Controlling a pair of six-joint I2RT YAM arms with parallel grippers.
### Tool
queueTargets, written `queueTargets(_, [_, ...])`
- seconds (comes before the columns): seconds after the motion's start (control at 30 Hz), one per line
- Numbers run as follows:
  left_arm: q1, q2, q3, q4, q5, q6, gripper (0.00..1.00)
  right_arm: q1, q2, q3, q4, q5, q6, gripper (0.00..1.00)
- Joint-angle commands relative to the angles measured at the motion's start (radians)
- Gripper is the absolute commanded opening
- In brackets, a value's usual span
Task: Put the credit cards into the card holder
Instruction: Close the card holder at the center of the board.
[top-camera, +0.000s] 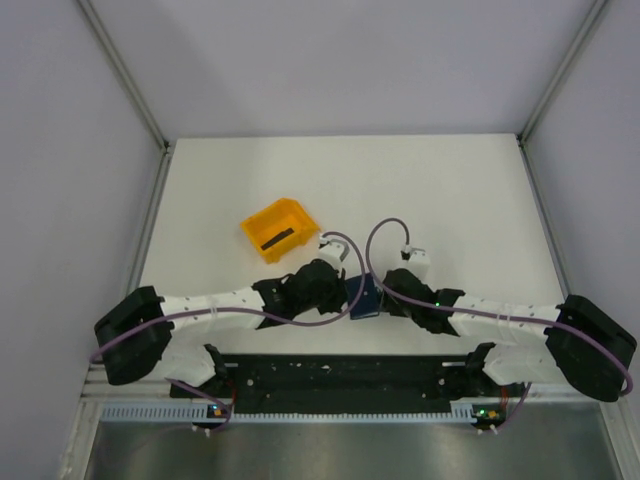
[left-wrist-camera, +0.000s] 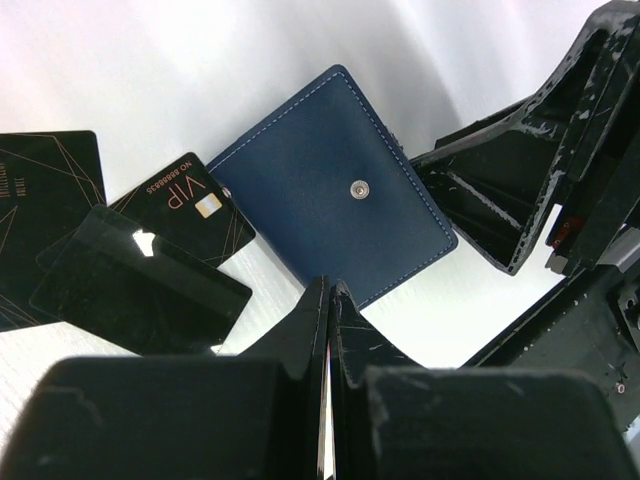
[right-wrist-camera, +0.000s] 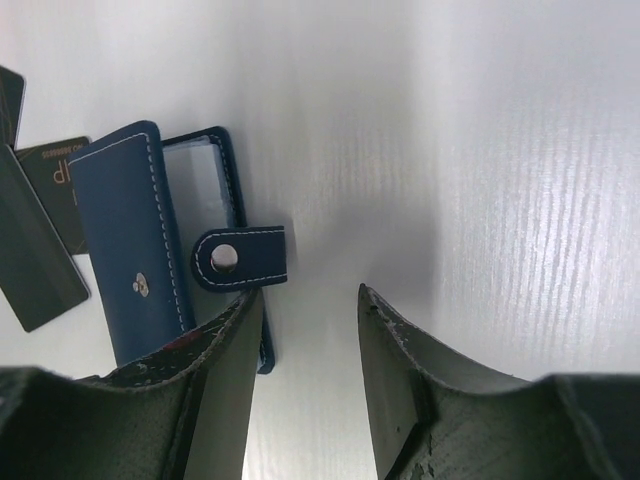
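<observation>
currently the small navy-blue folding card holder (left-wrist-camera: 335, 185) lies folded on the white tabletop (left-wrist-camera: 150, 60), snap tab (right-wrist-camera: 240, 258) undone, with the thin black credit cards (left-wrist-camera: 140, 285) just beside it. left gripper (left-wrist-camera: 328, 290) is clenched, empty, at its edge; right gripper (right-wrist-camera: 310, 295) gapes by the tab. any push may skate the holder over the cards instead of opening it.
</observation>
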Motion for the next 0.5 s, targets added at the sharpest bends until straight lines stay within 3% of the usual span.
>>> queueTargets(0.0, [0.003, 0.02, -0.009, 0.064, 0.009, -0.004, 0.0, -0.006, 0.006, 0.016, -0.024, 0.098, 0.095, 0.44])
queueTargets(0.47, [0.01, 0.082, 0.041, 0.078, 0.014, 0.026, 0.0, -0.015, -0.099, -0.03, -0.064, 0.181, 0.266, 0.45])
